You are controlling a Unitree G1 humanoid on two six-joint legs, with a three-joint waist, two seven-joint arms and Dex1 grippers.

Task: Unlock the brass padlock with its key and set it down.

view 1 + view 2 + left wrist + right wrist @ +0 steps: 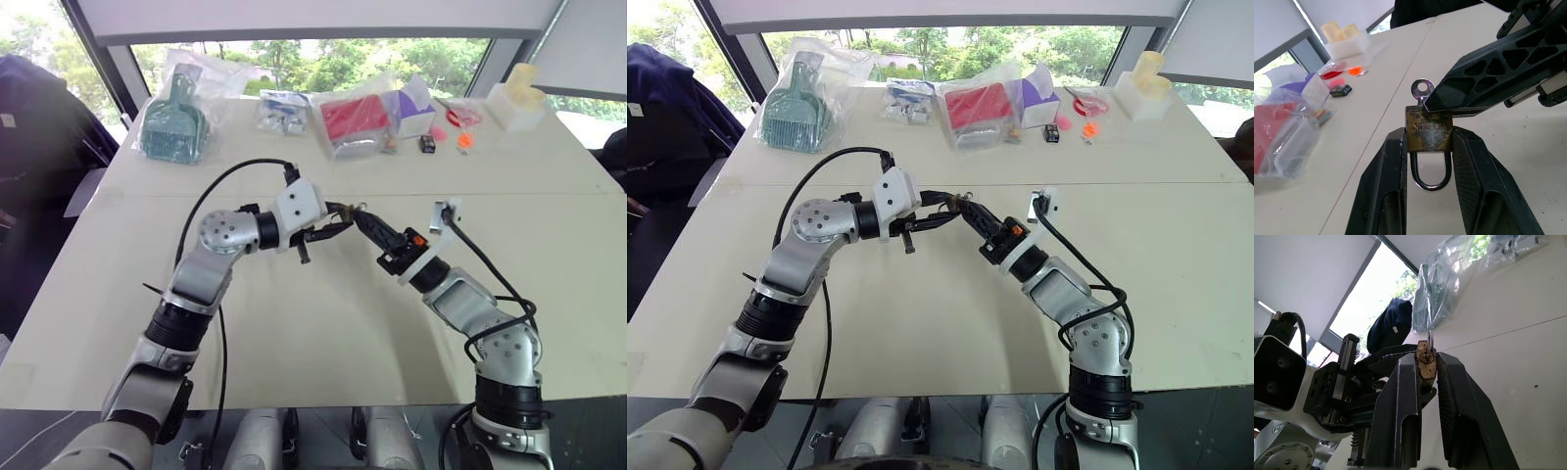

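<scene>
On table, bagged dustpan, bagged red item

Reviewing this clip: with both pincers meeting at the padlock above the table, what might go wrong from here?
1. The right pincer pinches the key near its bow, at the very fingertips; it may slip when turning.
2. The left pincer clamps only the brass padlock body's sides, so twisting may rotate the lock instead.
3. The shackle sits between the left fingers, with little room to spring open.
</scene>
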